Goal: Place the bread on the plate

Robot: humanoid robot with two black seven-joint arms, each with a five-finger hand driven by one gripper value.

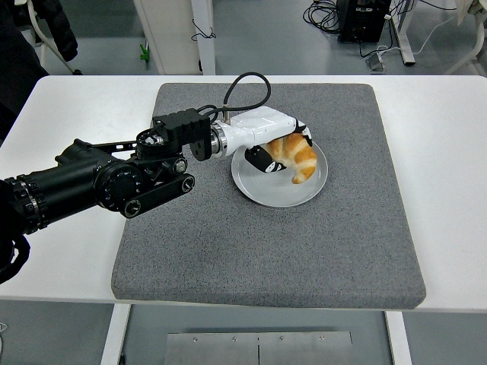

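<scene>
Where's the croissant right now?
In the head view, the croissant sits just right of centre, held in the left hand over the grey plate on the grey mat.

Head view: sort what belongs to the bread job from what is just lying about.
Belongs to the job:
- bread, a croissant
- plate
- left hand, shut on the bread over the plate

Just lying about:
- grey mat
- white table
- cables on the floor
</scene>
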